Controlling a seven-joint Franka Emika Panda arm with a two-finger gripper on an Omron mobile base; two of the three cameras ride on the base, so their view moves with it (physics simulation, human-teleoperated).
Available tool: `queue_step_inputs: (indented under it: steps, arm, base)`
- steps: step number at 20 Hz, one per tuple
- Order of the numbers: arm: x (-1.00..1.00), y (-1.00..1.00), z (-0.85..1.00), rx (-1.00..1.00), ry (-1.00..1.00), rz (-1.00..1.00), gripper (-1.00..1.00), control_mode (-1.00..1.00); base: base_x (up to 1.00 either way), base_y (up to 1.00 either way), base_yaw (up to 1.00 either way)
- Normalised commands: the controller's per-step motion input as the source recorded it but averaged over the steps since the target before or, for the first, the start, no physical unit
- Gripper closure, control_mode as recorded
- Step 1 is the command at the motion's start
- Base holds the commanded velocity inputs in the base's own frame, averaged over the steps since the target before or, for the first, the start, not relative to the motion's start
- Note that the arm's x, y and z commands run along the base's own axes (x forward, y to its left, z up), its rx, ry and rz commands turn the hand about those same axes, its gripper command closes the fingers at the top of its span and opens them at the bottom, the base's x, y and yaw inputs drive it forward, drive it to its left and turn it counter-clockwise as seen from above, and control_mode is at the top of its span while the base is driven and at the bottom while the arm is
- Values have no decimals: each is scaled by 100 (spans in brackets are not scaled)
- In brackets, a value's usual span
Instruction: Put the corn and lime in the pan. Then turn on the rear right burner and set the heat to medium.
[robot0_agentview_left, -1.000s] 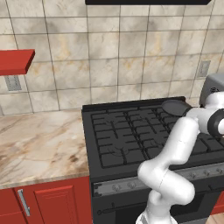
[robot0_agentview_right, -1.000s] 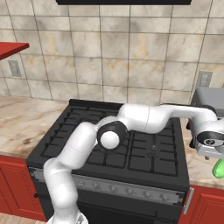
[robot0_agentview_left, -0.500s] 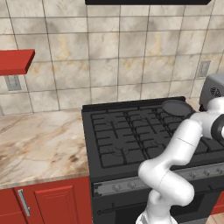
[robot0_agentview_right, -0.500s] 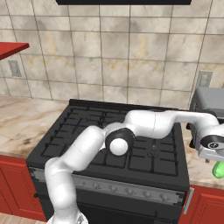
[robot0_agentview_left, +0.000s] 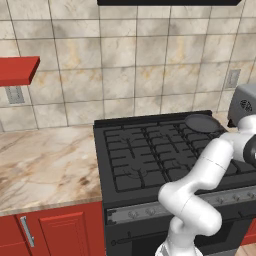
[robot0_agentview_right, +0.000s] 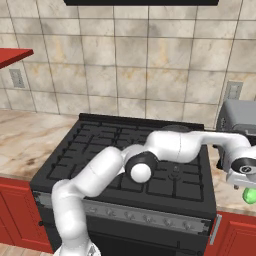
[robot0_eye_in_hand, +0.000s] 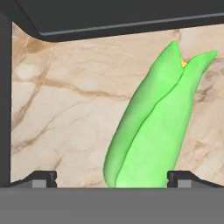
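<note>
In the hand view the corn (robot0_eye_in_hand: 151, 127) lies on the marbled counter (robot0_eye_in_hand: 65, 113) directly below the gripper (robot0_eye_in_hand: 112, 177), but it sits off-centre between the 2 dark fingertips (robot0_eye_in_hand: 43, 177): its body crowds the right-hand tip and leaves a broad bare stretch of counter toward the left-hand one. Its long axis runs up the picture, away from the hand, leaning a little to the right, so it lies roughly crosswise to the line between the tips, which suits a pinch across its width. My judgement is that the hand needs a small shift toward the corn's side before it comes down and closes. The jaws stand wide apart and hold nothing.

The corn looks bright light green, long and tapered, with 2 husk leaves parting at the far end and a speck of yellow between them. In the right base view a green bit of it (robot0_agentview_right: 248, 196) peeks out under the hand, on the counter right of the stove (robot0_agentview_right: 125, 150). The pan (robot0_agentview_left: 201, 122) sits at the stove's rear right
</note>
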Motion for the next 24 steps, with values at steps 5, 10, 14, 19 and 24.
queue_step_inputs:
  steps: [5, 10, 14, 19, 24]
  arm:
    - [12, 0, -28, 0, 3, 0, -100, -100]
    - [12, -7, -24, 0, 0, 0, -100, -100]
    - [7, -19, -26, 0, 0, 0, -100, -100]
    - [15, -3, -37, 0, 0, 0, -100, -100]
    - [11, 0, -28, 0, 0, 0, -100, -100]
  base:
    - [0, 0, 0]
    - [0, 0, 0]
    - [0, 0, 0]
    - [0, 0, 0]
    - [0, 0, 0]
